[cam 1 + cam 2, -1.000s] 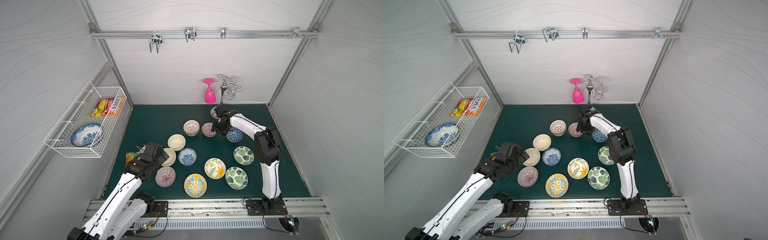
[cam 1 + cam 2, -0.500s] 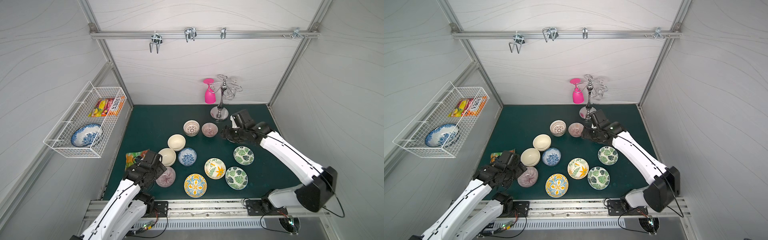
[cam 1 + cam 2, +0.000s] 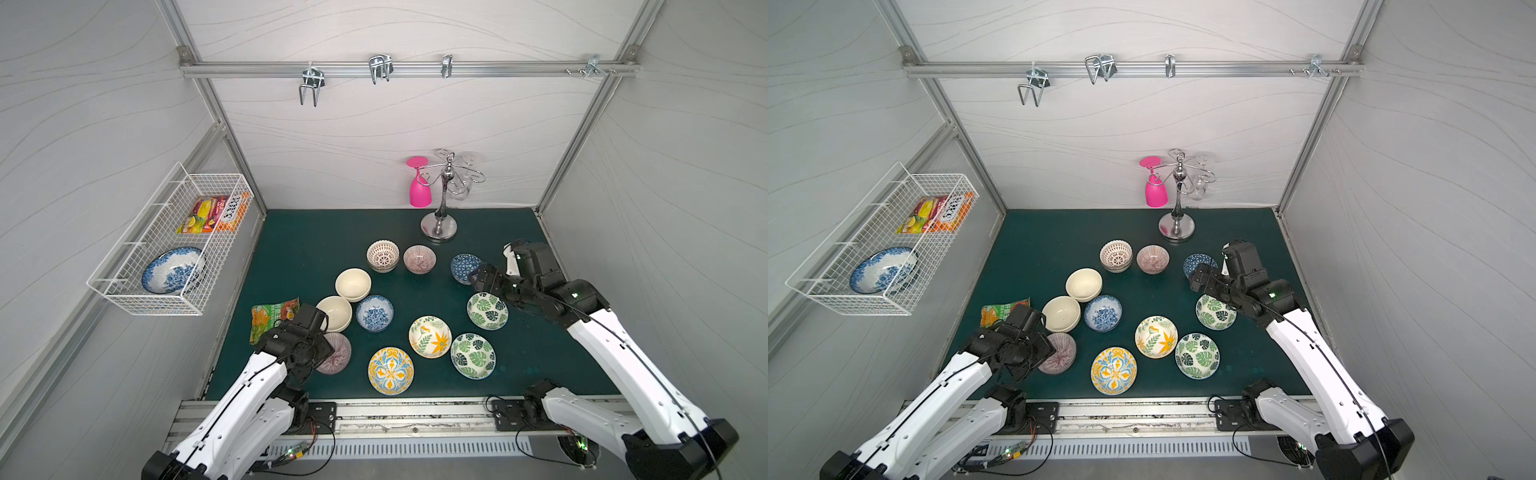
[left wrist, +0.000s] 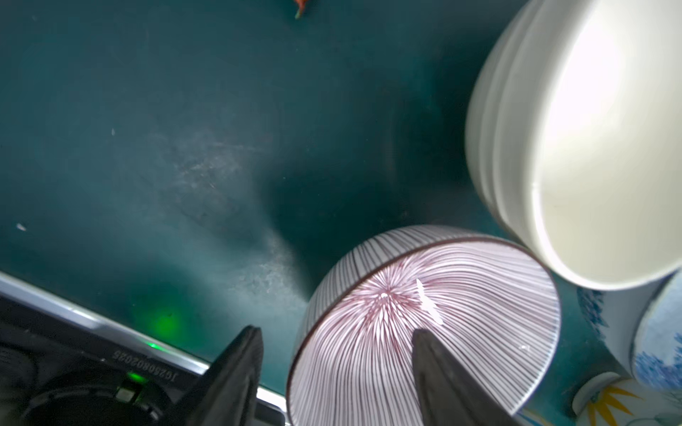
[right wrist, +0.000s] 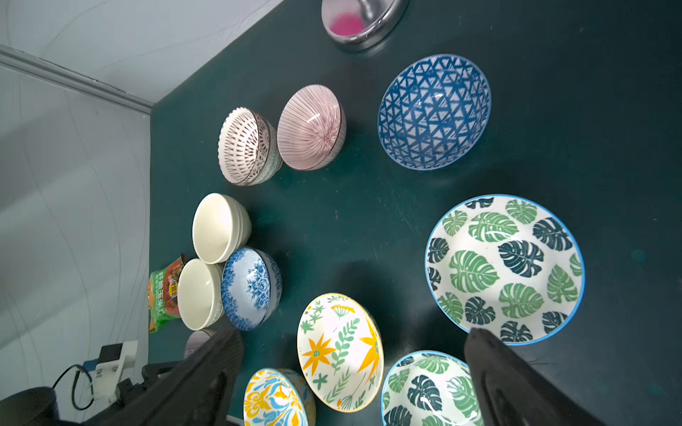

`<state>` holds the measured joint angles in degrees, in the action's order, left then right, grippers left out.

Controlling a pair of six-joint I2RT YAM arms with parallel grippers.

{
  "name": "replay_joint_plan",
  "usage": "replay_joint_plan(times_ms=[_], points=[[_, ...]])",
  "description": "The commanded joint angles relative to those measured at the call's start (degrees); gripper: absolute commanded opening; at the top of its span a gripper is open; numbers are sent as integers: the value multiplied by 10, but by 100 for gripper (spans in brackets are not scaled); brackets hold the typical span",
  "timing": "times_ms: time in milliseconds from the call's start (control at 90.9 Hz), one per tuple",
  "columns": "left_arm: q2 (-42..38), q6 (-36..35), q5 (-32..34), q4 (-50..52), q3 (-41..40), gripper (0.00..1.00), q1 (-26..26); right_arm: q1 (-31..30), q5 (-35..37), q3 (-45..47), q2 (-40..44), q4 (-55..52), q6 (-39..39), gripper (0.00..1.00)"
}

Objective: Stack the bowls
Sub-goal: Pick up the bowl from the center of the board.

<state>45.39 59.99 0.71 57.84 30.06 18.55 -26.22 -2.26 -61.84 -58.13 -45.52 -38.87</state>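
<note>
My left gripper (image 4: 332, 333) sits near left, jaws partly open astride the rim of the striped bowl (image 4: 461, 313), one finger inside, one outside; my right gripper (image 5: 354, 332) hovers wide and empty by the triangle bowl (image 5: 433, 110), far right; I see the other bowls spread over the mat (image 3: 316, 249).

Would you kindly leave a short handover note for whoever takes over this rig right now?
Left gripper: jaws open, straddling the rim of the purple striped bowl, not yet closed on it.
Right gripper: open, empty, over the green mat beside the blue triangle bowl.
The other bowls lie spread on the mat; none clearly stacked.
Left to do: grip the striped bowl, then stack everything.
</note>
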Motion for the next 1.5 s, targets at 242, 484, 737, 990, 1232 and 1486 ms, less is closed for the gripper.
replay_joint_plan(times_ms=[242, 484, 737, 990, 1232, 1486], points=[[-5, -10, -13, -24, -7, 47, 1, -85, 23, -17, -66, 15, -11, 99], [21, -19, -15, -29, -2, 34, 1, -119, 24, -35, -110, 36, -21, 99], [31, -29, -25, -18, 6, 17, 3, -143, 21, -65, -138, 27, -20, 99], [17, -25, -26, 7, 20, 0, 15, -173, 8, -76, -152, 20, -24, 99], [-27, -21, -46, 32, 34, 0, 35, -222, -7, -115, -198, 4, -17, 99], [-51, -24, -56, 36, 92, 0, 68, -277, -33, -159, -244, 5, -19, 94]])
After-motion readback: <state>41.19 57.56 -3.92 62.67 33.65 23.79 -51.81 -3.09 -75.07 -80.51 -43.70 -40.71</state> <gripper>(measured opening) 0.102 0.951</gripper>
